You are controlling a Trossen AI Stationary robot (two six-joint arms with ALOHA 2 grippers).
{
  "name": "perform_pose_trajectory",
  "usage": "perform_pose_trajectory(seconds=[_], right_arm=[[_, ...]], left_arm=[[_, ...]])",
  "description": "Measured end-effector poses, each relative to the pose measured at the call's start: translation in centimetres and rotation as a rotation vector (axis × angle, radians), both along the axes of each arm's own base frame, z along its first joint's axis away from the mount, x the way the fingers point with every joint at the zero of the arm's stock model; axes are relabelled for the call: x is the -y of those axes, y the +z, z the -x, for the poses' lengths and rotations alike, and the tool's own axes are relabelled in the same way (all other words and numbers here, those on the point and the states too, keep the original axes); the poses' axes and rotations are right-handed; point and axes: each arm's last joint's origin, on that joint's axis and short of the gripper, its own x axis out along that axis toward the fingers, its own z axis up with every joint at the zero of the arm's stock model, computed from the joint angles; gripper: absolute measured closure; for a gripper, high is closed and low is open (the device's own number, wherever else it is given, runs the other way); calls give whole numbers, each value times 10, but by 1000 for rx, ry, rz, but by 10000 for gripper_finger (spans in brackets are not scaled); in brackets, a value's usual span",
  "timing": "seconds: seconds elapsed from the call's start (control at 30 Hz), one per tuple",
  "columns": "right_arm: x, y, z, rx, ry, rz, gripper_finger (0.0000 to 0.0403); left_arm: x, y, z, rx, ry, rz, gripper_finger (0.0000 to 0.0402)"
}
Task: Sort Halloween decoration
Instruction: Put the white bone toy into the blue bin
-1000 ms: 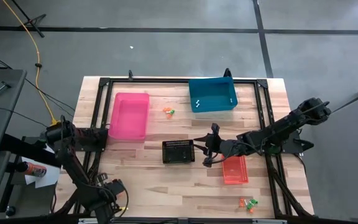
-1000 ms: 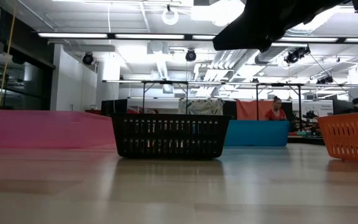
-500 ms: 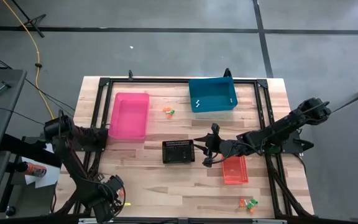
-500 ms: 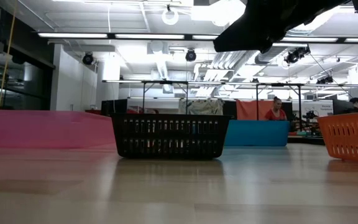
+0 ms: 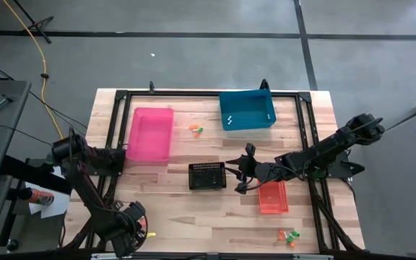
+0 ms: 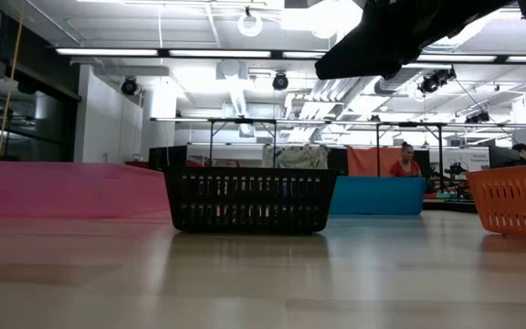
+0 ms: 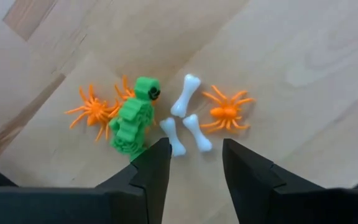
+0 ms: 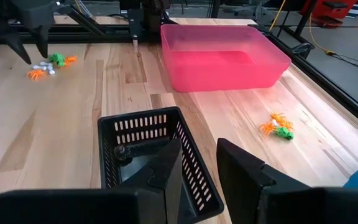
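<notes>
The Halloween decoration lies in small heaps. In the left wrist view, orange spiders (image 7: 227, 113), a green figure (image 7: 132, 118) and white bones (image 7: 191, 127) lie on the wood at the table's near left corner. My left gripper (image 7: 196, 146) hangs over them (image 5: 131, 230), pointing down and open, its fingertips just short of the bones. My right gripper (image 8: 199, 163) hovers open, with nothing between its fingers, beside the black basket (image 5: 207, 175). Two more heaps lie at the far middle (image 5: 196, 130) and the near right (image 5: 289, 236).
A pink bin (image 5: 150, 134) stands far left. A blue bin (image 5: 246, 110) holding white bits stands far centre, and a red-orange basket (image 5: 272, 197) sits near my right gripper. A small dark thing (image 8: 122, 151) lies in the black basket. Bare wood spans the near middle.
My left hand has turned a little about its downward line over the near left corner. My right arm and all the bins have kept still.
</notes>
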Motion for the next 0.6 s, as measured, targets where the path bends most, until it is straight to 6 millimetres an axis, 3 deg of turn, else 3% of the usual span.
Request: perform_pose_trajectory(seconds=[0.6], right_arm=[[0,0,0,1,-1,-3,306]], left_arm=[[-2,-8,1,-31,69,-54,264]])
